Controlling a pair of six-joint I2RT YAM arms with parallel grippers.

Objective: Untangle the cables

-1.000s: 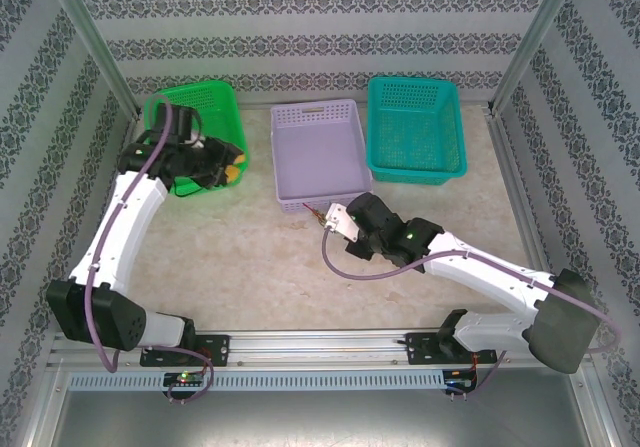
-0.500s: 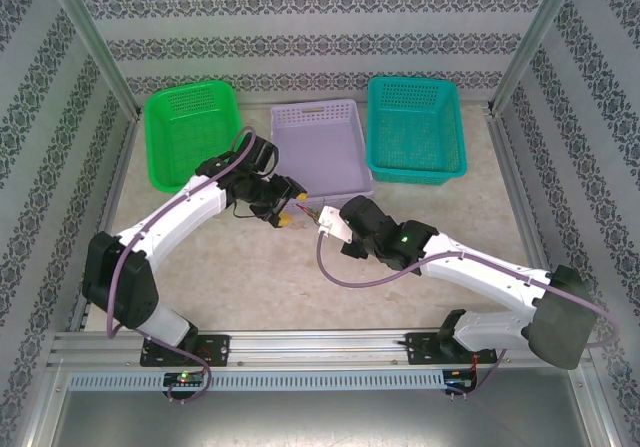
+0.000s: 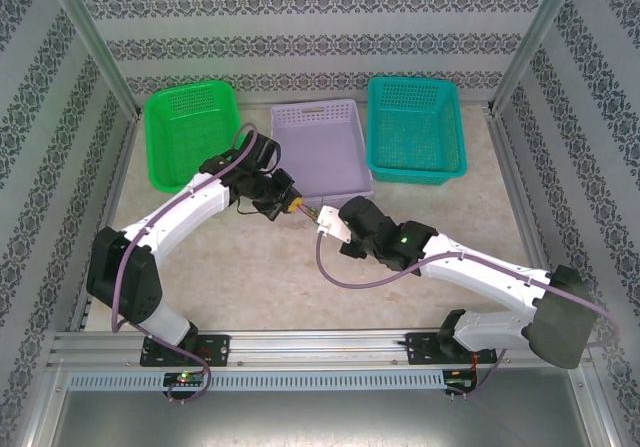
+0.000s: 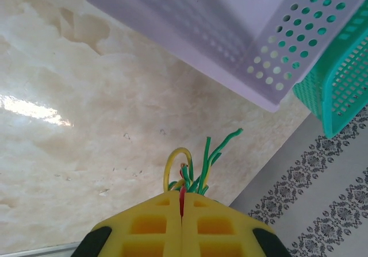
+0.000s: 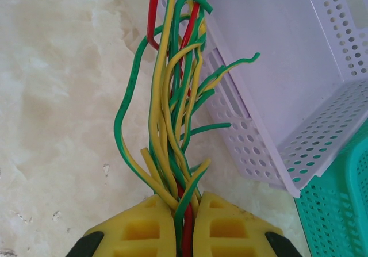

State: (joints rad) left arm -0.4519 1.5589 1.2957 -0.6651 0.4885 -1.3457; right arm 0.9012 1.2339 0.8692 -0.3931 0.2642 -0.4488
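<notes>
We are pinching a red cable with left fingers (image 4: 149, 228) and several cables with right fingers (image 5: 141, 231); the red cable is running straight between both.

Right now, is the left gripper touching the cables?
Touching. In the left wrist view the left gripper is shut on a red cable; red, yellow and green ends poke out past it.

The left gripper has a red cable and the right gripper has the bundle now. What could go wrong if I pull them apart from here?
1. The right gripper clamps several cables at once, so pulling may tighten the tangle rather than free one.
2. Loose green ends lie near the perforated wall of the lilac basket and might snag in its holes.
</notes>
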